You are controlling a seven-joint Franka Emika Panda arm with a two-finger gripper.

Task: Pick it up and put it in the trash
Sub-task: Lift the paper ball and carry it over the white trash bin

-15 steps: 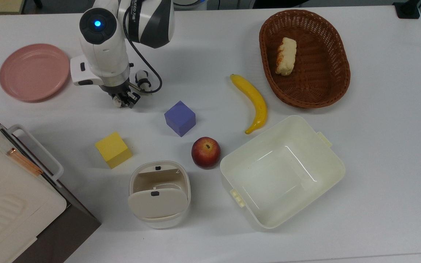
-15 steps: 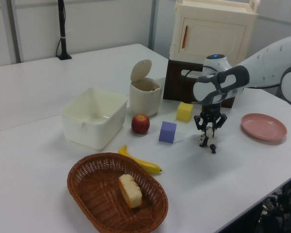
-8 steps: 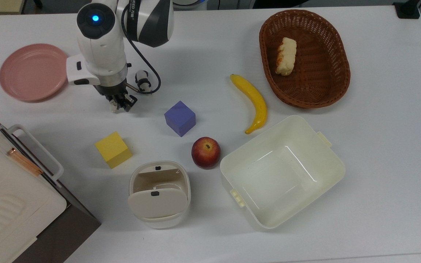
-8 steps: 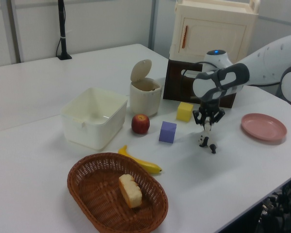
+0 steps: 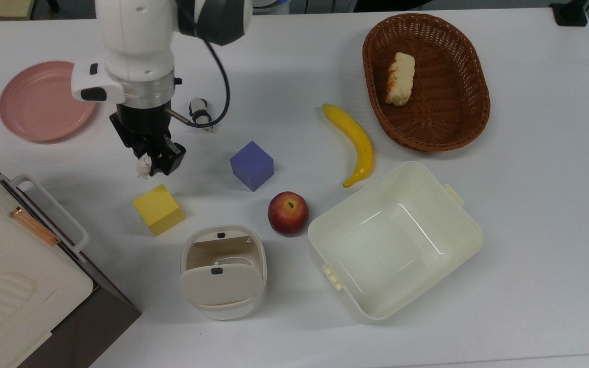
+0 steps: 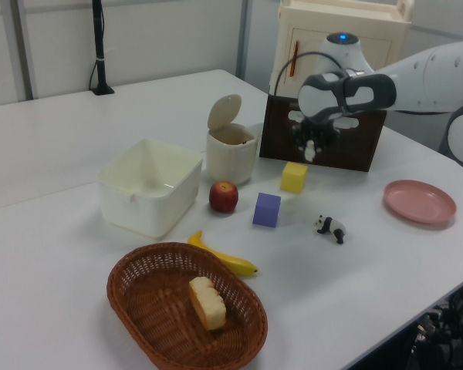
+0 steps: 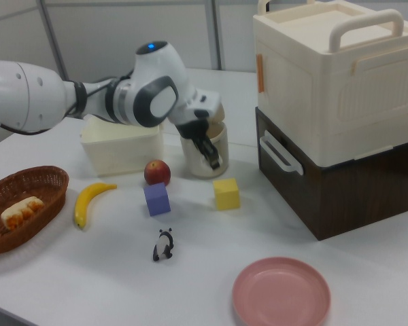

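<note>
My gripper (image 5: 152,164) hangs above the table, shut on the small crumpled white paper wad (image 5: 143,167), which sticks out at the fingertips. It hovers just beyond the yellow cube (image 5: 159,209). In the left view the gripper (image 6: 312,148) holds the wad (image 6: 311,153) high, to the right of the trash bin (image 6: 231,158). The cream bin (image 5: 221,286) stands near the table's front edge with its dotted flap lid tipped open. In the right view the gripper (image 7: 213,161) overlaps the bin (image 7: 223,153).
A panda figurine (image 5: 199,110) stands behind the gripper. A purple cube (image 5: 251,165), an apple (image 5: 288,212), a banana (image 5: 356,143) and a cream tub (image 5: 458,255) lie to the top view's right. A basket (image 5: 458,117) holds bread; a pink plate (image 5: 44,99) and a cabinet (image 5: 13,286) are left.
The gripper has lifted from beside the panda figurine with the paper wad in it. It has moved toward the yellow cube and the bin. The panda stays put.
</note>
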